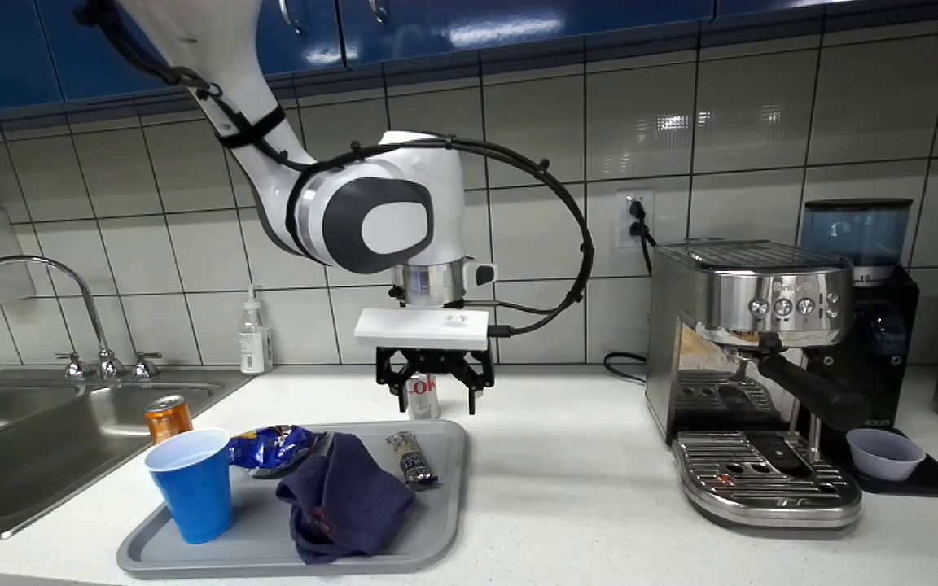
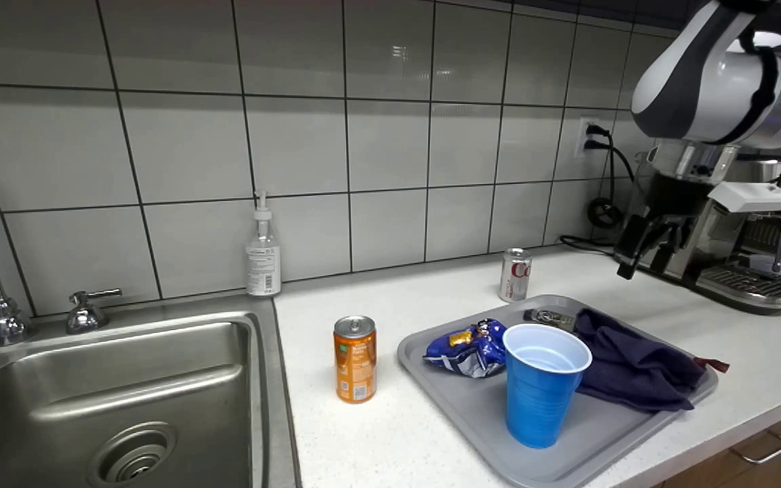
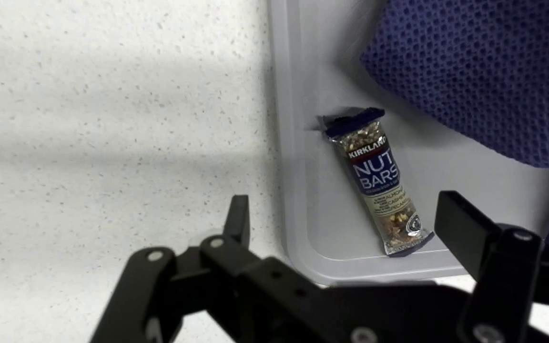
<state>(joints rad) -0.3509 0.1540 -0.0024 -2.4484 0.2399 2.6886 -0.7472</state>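
at nine o'clock on a grey tray (image 1: 257,518), as an exterior view has it: blue cup (image 1: 195,498), upright. at eleven: blue foil packet (image 1: 272,449). from centre toward four: navy cloth (image 1: 347,505), crumpled. at two: nut bar (image 1: 412,460), lying flat. beyond the two o'clock edge: silver can (image 1: 422,403), upright; higher, black gripper (image 1: 437,404), jaws wide apart. at three, well off the tray: coffee machine (image 1: 770,305).

In an exterior view, the tray (image 1: 256,525) lies on the worktop (image 1: 567,488) between the sink (image 1: 13,484) at left and the coffee machine (image 1: 750,317) at right. On it, the cup (image 1: 192,492) stands front left, the cloth (image 1: 347,496) right of it, the snack packet (image 1: 273,446) back left, the nut bar (image 1: 411,460) back right. A cola can (image 1: 422,399) stands behind the tray, another can (image 1: 168,419) near the sink.
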